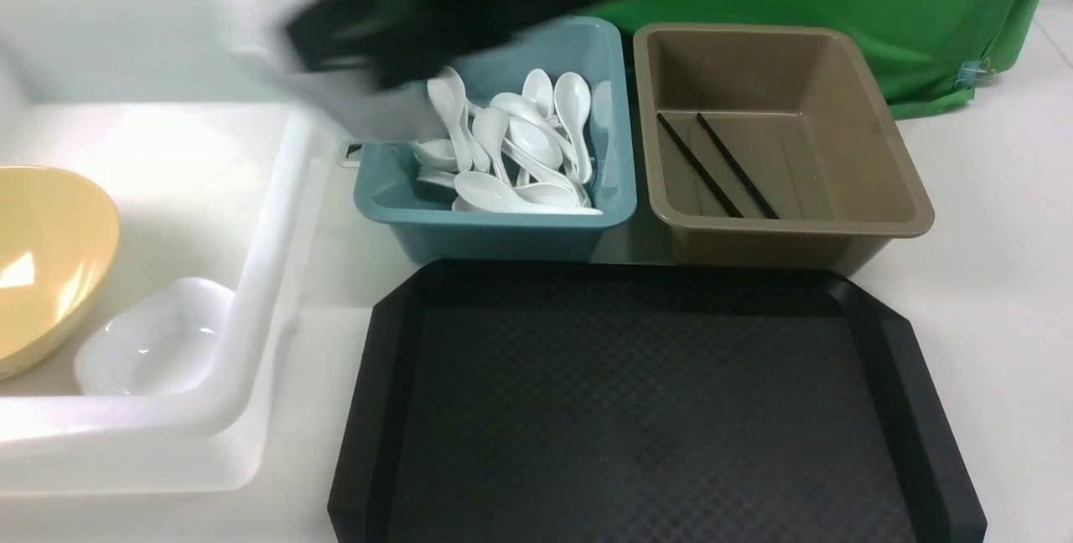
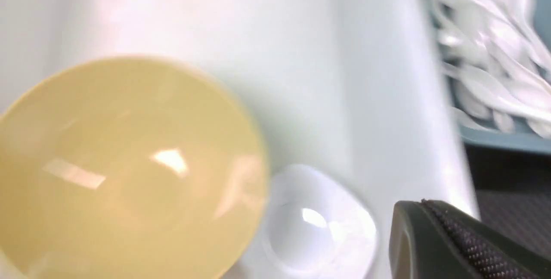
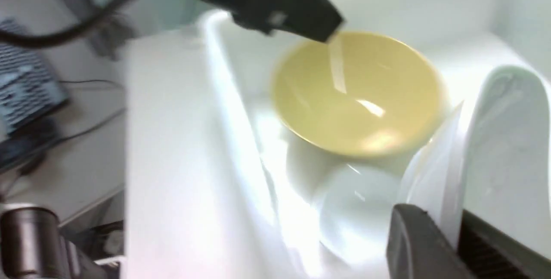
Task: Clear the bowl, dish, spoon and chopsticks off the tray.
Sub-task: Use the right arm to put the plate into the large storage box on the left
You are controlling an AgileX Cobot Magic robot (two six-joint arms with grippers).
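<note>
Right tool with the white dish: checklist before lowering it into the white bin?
1. Right tool shut on white dish: ok.
2. Held dish fully inside the bin wall: cannot tell, blurred in the front view.
3. Drop spot beside yellow bowl and the other white dish: cannot tell, height above them unclear.
4. Left tool shut, holding nothing: ok.
5. Chopsticks in brown tub: ok.
6. Tray free of tableware: ok where visible; near edge out of frame.

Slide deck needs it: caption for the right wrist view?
Right gripper grips a white dish near the mustard-yellow bowl in a white bin.
</note>
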